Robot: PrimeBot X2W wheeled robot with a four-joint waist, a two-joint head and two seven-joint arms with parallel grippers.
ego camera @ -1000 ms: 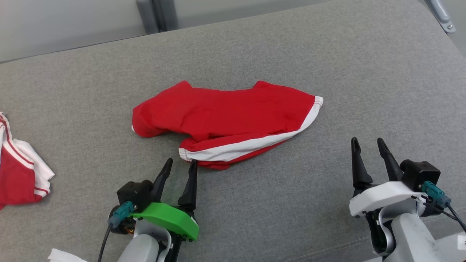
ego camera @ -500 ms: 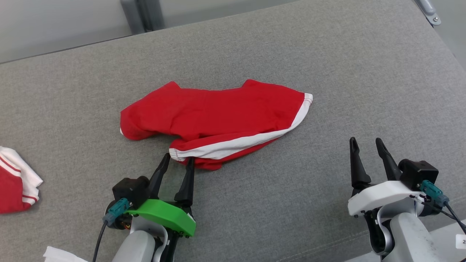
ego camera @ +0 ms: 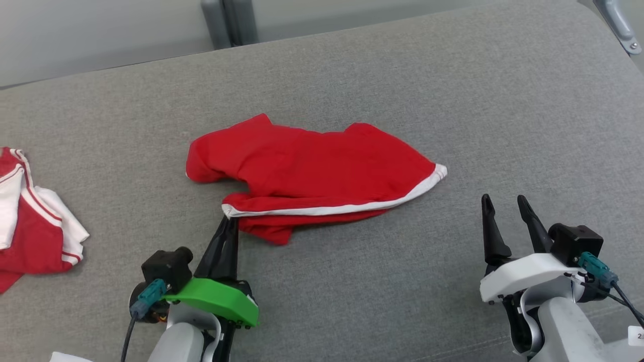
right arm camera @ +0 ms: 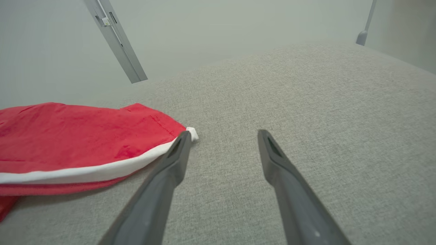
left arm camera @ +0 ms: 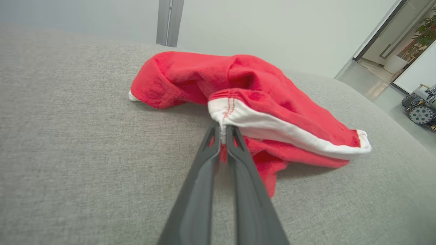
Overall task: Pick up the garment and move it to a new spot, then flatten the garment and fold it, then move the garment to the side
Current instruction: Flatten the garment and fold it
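The garment (ego camera: 312, 168) is red with a white trim band and lies crumpled in the middle of the grey cushion (ego camera: 453, 90). My left gripper (ego camera: 230, 219) is shut on the garment's near-left white-hemmed corner; the left wrist view shows the fingertips pinching the hem (left arm camera: 221, 112) of the garment (left arm camera: 190, 78), with that corner raised a little. My right gripper (ego camera: 503, 201) stands open, nothing between its fingers, to the right of the garment's white-tipped end. In the right wrist view the garment (right arm camera: 68, 136) lies left of the right gripper (right arm camera: 223, 134).
A second red and white garment (ego camera: 30, 221) lies bunched at the cushion's left edge. A metal post (ego camera: 226, 22) stands behind the cushion. The left wrist view shows a doorway and a wheeled machine (left arm camera: 420, 109) on the floor at far right.
My left gripper, already at the garment's near-left hem, has moved a little left and shut on it, pulling that corner up. The camera has shifted. The right gripper has stayed open.
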